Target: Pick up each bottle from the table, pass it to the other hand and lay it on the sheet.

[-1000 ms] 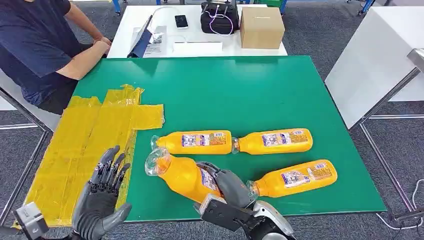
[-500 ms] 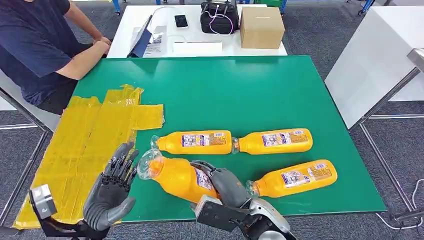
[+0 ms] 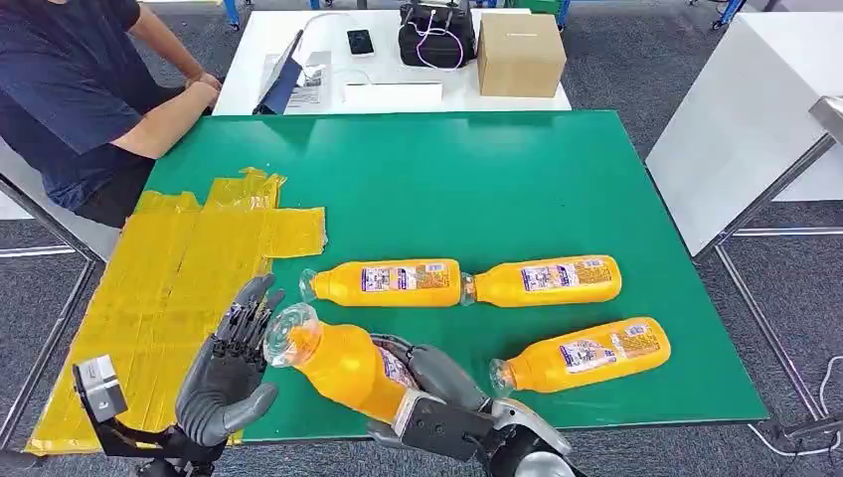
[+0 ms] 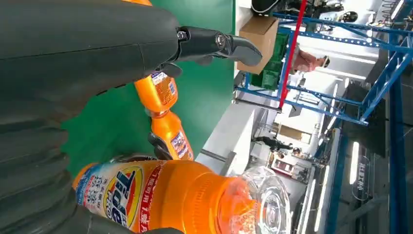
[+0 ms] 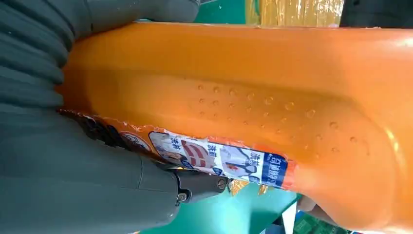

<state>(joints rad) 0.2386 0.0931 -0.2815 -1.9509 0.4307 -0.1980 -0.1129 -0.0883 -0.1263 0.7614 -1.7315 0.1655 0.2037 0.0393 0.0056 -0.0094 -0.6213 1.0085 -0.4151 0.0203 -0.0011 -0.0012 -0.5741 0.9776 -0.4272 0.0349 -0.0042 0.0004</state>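
Observation:
My right hand point(image 3: 429, 375) grips an orange bottle point(image 3: 338, 362) by its labelled body, lifted off the green table point(image 3: 497, 189) with its clear end pointing left. The same held bottle point(image 5: 253, 92) fills the right wrist view, and the held bottle point(image 4: 170, 200) also shows in the left wrist view. My left hand point(image 3: 231, 364) is open, fingers spread, just left of the bottle's clear end, apart from it. Three more orange bottles lie on the table: one point(image 3: 388, 281), one point(image 3: 547, 279) and one point(image 3: 587, 355). The yellow sheet point(image 3: 169, 288) covers the table's left side.
A person in a dark shirt point(image 3: 70, 89) sits at the far left with arms on the table corner. Behind stands a white table point(image 3: 298, 40) with a cardboard box point(image 3: 520, 54), a black bag point(image 3: 435, 36) and a phone point(image 3: 360, 42). A white cabinet point(image 3: 756, 119) stands to the right.
My right hand has raised the bottle and carried it left toward the sheet. My left hand has moved up and right, close to the bottle's clear end.

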